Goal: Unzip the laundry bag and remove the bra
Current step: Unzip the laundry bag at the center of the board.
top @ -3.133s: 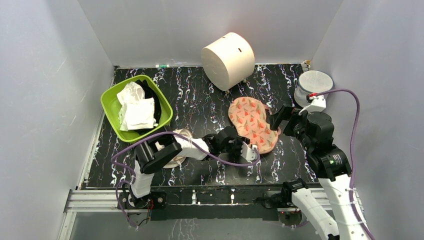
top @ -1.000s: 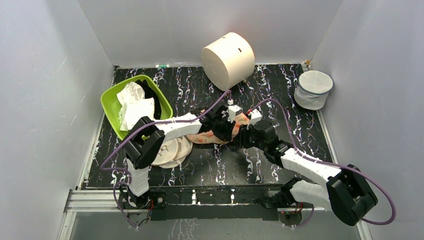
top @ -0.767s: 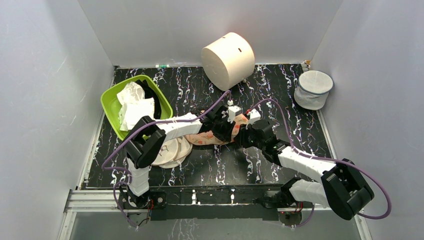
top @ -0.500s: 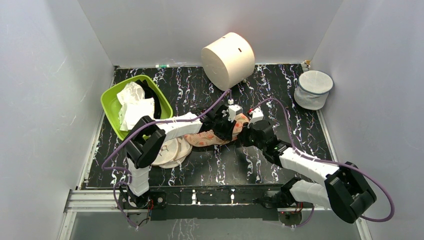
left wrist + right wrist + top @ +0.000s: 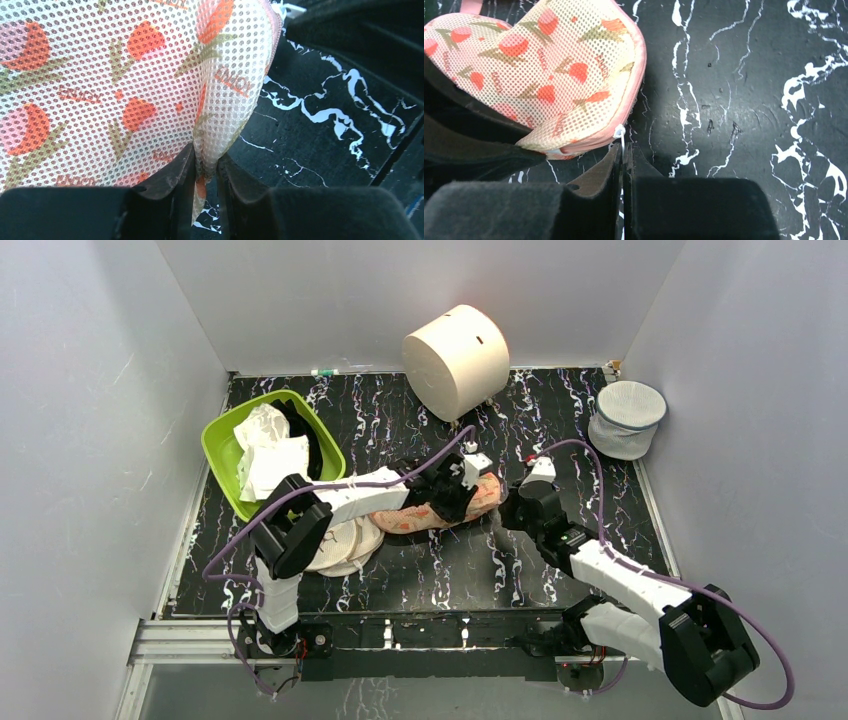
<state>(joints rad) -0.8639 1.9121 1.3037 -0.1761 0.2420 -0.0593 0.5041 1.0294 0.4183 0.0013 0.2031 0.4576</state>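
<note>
**Bag (image 5: 418, 515) gripped twice near its right end**

The right end effector (image 5: 623, 150) is closed to a sliver on the thin white pull (image 5: 619, 131). Its tips sit just off the pink rim at the bag's rounded right end. There the two halves lie together along that rim.

The left end effector (image 5: 206, 159) is narrow too, nipping a fold of the floral mesh skin. Dark marbled worktop (image 5: 320, 125) shows just beyond the fold.

From above, the bag lies mid-worktop, floral side up. Its long axis runs left to right and rises a little toward the right. The end with the pull points at the right end effector. The left arm stretches along the bag and hides its middle.

The bag's left end lies just beside a stack of beige discs (image 5: 345, 540), which sit partly under the left forearm. A green bin (image 5: 222, 430) holding white cloths (image 5: 275, 465) stands near, to the back left. A tilted cream drum (image 5: 455, 360) rests at the back wall, well apart. A white mesh basket (image 5: 625, 418) stands in the back right corner, also well apart.
</note>
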